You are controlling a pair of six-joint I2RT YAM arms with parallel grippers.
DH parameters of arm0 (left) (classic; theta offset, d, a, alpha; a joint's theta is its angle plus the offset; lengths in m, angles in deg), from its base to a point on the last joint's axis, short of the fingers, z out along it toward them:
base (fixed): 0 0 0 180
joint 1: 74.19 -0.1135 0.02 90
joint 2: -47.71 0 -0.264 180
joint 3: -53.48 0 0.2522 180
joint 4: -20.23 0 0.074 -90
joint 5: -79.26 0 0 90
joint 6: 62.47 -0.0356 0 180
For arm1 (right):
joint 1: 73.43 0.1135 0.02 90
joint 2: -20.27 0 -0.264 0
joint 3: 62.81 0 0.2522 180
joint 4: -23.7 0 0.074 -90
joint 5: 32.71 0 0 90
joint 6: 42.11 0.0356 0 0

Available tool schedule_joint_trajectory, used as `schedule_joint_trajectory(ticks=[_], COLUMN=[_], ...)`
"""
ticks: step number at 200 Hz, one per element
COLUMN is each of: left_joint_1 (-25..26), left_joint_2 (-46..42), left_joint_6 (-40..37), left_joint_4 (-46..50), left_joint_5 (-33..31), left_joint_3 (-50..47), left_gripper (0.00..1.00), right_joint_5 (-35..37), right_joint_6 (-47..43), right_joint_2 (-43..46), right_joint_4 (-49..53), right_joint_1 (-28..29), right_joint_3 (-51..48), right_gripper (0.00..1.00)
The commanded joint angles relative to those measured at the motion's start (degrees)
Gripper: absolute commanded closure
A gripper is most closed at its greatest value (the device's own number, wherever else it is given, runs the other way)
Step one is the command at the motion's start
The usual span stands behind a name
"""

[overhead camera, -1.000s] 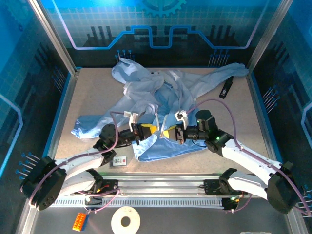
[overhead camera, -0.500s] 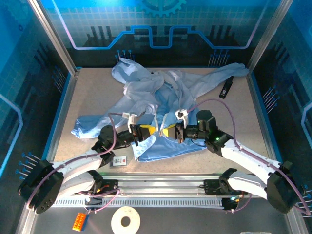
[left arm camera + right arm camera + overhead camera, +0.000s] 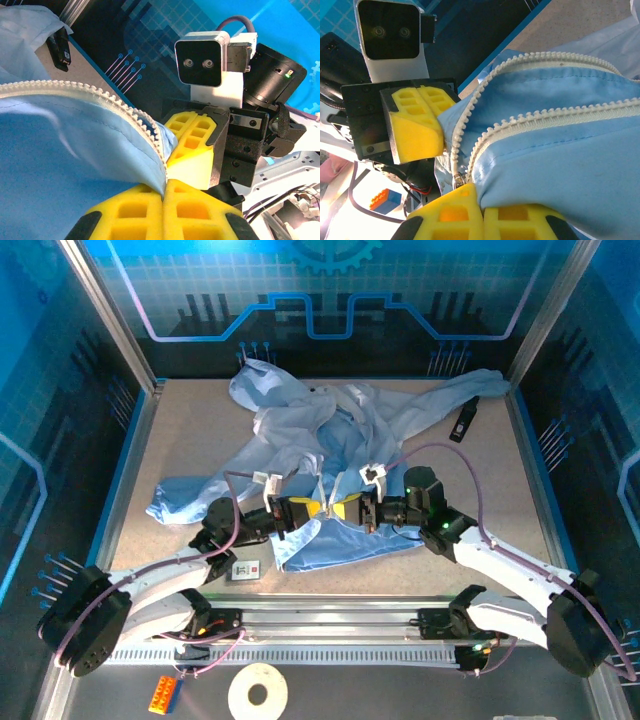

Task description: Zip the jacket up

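Gripped near hem of jacket tight in left gripper and right gripper, tip to tip; saw zipper stretching away from both.

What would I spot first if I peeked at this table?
A big crinkly light-blue jacket sprawls across the middle of the table. At its near hem, the yellow-tipped left claw and right claw face each other closely, each shut on the jacket's toothy white zipper edge.

Overhead looks down; close-up wrist cameras seemingly face each other over the jacket.
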Motion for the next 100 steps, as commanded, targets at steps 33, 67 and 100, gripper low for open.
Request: schedule_joint_trajectory(ticks=[33,67,100], left_joint_1=[0.70,0.67,0.68], left_joint_2=[-0.24,-1.71,-1.87], left_joint_6=[1.24,0.46,-0.59], left_joint_4=[-2.78,-1.61,0.35], left_joint_5=[-2.06,-4.40,-4.46], left_joint_3=[-0.33,-0.14,0.20], left_gripper=[1.00,1.00,1.00], right_joint_5=[-1.02,-1.84,-2.11], right_joint_6=[0.40,0.58,0.73], right_joint_2=[-0.65,-1.19,-1.37], right_joint_4=[-3.65,-3.91,-4.39], right_joint_1=[-0.42,-0.22,-0.13], right_joint_3=[-0.09,-0.06,-0.03], right_gripper=[1.00,1.00,1.00])
